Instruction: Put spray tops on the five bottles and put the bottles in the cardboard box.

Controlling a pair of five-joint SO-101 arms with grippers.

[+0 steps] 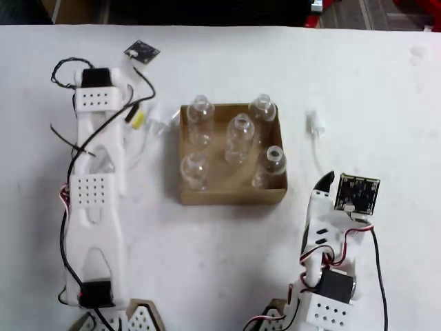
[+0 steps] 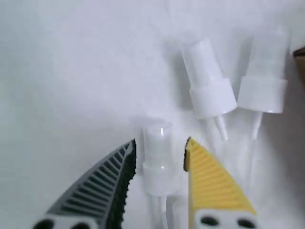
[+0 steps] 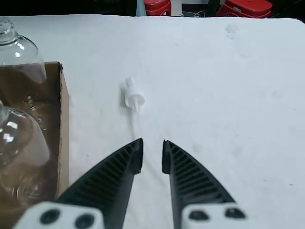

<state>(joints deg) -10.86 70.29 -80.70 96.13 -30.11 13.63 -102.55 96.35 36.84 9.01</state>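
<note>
Five clear bottles (image 1: 239,136) are seen stood upright in the cardboard box (image 1: 233,195), necks bare. One spray top (image 2: 158,160) is straddled by the left pincer (image 2: 160,142), which is held released: black finger on one side, yellow on the other, w/ a thin gap at each, so no grip is shown. Two more spray tops (image 2: 209,90) are laid just beyond its tips, side by side, dip tubes pointed back toward the pincer. A fourth spray top (image 3: 132,97) is laid on the table (image 3: 228,86) ahead of the right pincer (image 3: 152,141), apart from it, w/ the box off to one side. That pincer is parted only slightly, nothing btwn its fingers.
</note>
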